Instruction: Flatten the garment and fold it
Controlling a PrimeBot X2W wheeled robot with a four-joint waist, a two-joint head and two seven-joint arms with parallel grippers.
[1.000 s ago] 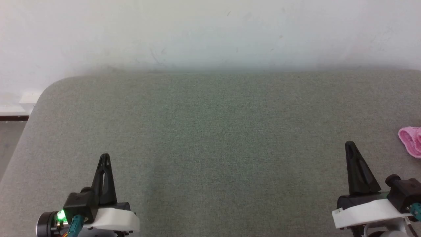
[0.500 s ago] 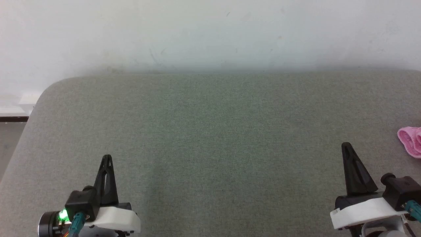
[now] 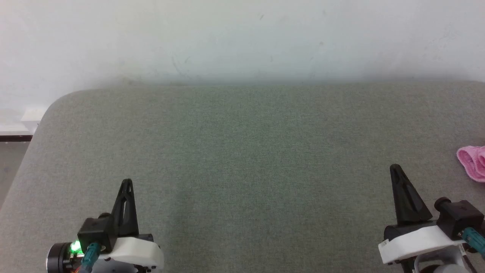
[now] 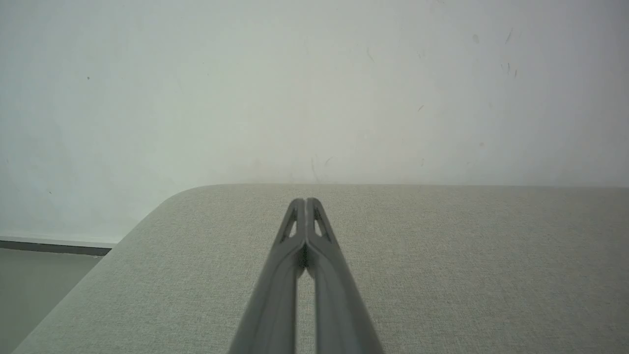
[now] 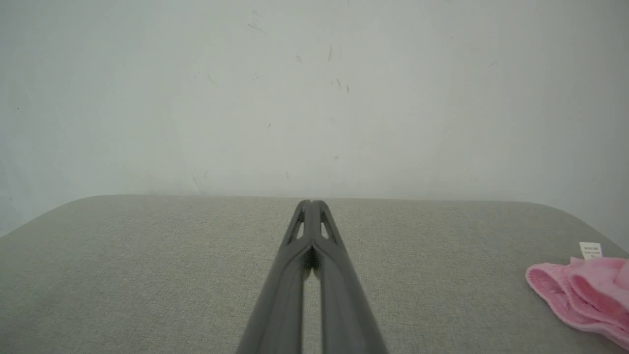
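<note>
Left fingers [image 3: 126, 206] and right fingers [image 3: 405, 197] are pressed together, empty. Pink shorts [image 3: 471, 163] lie bunched on the surface [image 3: 242, 151] right of them.

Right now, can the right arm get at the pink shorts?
Probably yes: the garment lies right of the shut right gripper on the grey surface, nothing between them; open the gripper first.

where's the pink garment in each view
head view: garment at the right edge, beyond and right of the right gripper.
right wrist view: garment at the lower right edge, white tag just above it.
left wrist view: grey cushion and white wall, landmarks shared with both other views.
</note>
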